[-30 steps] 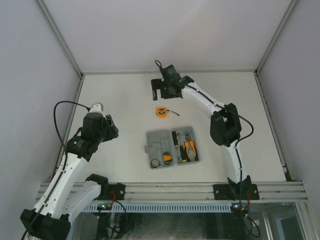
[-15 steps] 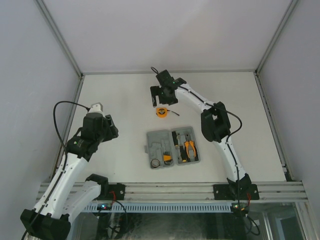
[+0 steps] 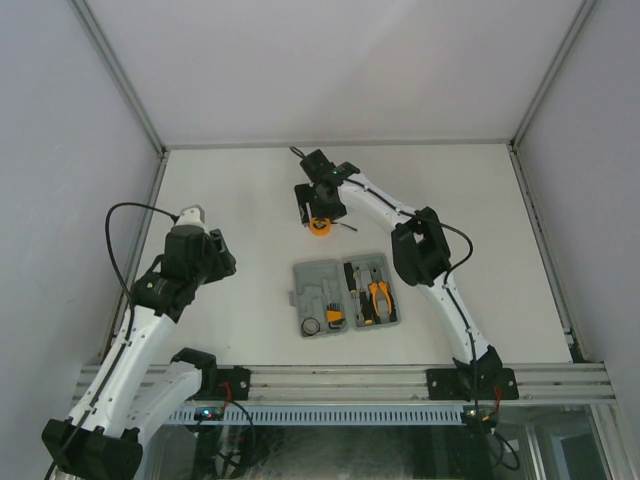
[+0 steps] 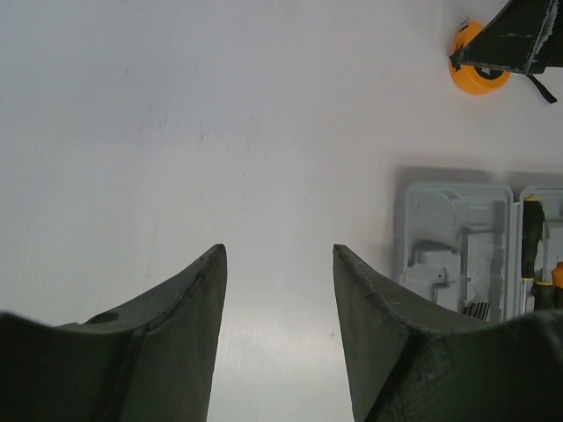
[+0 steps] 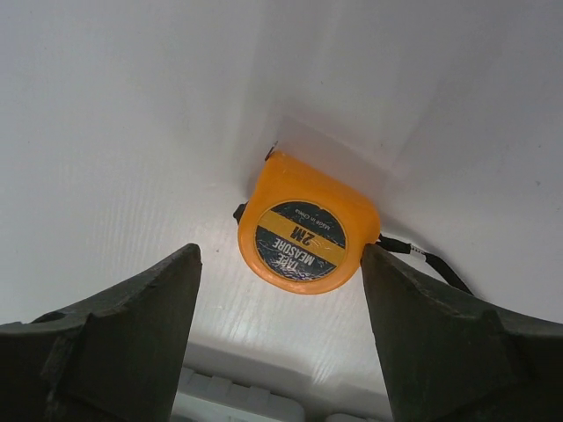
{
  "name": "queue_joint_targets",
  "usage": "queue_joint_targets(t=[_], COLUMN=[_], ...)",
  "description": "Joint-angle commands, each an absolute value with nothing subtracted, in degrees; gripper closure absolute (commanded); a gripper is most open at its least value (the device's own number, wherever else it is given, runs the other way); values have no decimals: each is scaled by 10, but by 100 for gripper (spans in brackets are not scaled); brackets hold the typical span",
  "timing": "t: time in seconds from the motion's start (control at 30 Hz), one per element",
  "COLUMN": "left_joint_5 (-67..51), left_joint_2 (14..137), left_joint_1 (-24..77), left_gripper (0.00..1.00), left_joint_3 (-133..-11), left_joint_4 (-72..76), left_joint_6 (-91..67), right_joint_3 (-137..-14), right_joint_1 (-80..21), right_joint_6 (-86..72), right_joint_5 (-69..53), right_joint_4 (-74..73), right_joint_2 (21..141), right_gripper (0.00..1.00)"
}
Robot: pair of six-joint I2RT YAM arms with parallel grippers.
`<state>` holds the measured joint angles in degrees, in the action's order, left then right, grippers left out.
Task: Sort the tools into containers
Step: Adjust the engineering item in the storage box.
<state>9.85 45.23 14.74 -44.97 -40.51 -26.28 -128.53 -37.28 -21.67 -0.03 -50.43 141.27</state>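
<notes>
The round orange tape measure (image 5: 303,233) lies flat on the white table, its black strap trailing right. My right gripper (image 5: 281,251) is open and low over it. The right fingertip (image 5: 374,264) is against its side and the left one stands apart. From above, the right gripper (image 3: 318,210) covers part of the tape measure (image 3: 320,228). The grey tool case (image 3: 310,280) lies open nearer the arms, holding pliers (image 3: 379,297), screwdrivers (image 3: 357,300), the hex-key set (image 3: 333,317) and a black ring (image 3: 311,326). My left gripper (image 4: 277,251) is open and empty, over bare table left of the case (image 4: 449,229).
Grey walls with metal corner posts close the table in at the back and both sides. A metal rail (image 3: 340,380) runs along the near edge by the arm bases. A black cable (image 3: 125,250) loops off the left arm.
The right gripper has come nearer and down from behind the tape measure to sit over it, and its jaws have narrowed. The left arm has stayed put.
</notes>
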Motion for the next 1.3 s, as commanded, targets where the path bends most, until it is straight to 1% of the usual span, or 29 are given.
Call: queue_joint_targets(t=[0.0,0.37,0.43,0.53,0.67,0.73,0.9,0.97,1.0,1.07,1.13,1.27], left_joint_5=[88,78,77,76,74,73,69,69,68,69,69,67], left_joint_2=[450,452,454,455,456,456,457,458,457,456,456,457], left_joint_1=[140,136,136,135,134,134,133,134,133,133,134,133], left_gripper=[44,44,44,44,44,44,44,44,44,44,44,44], left_joint_3=[-476,-474,-474,-474,-474,-474,-474,-473,-473,-472,-473,-473], left_joint_4=[-395,-392,-392,-392,-391,-391,-389,-389,-389,-389,-389,-389], left_joint_6=[-250,-249,-249,-249,-249,-248,-248,-248,-248,-248,-248,-248], right_joint_3=[-1312,-1310,-1310,-1304,-1251,-1212,-1132,-1106,-1093,-1066,-1036,-1008], right_joint_1=[-375,-380,-381,-384,-385,-384,-378,-374,-370,-359,-345,-339], right_joint_6=[-223,-217,-210,-178,-107,-63,35,56,60,56,39,-12], right_joint_5=[13,43,43,38,19,7,-19,-12,-13,-27,-49,-65], right_joint_4=[-522,-529,-527,-518,-486,-466,-449,-445,-440,-422,-398,-357], right_joint_2=[1429,1436,1435,1426,1390,1366,1311,1288,1277,1253,1226,1188], right_gripper=[28,30,33,40,50,53,53,51,48,36,29,26])
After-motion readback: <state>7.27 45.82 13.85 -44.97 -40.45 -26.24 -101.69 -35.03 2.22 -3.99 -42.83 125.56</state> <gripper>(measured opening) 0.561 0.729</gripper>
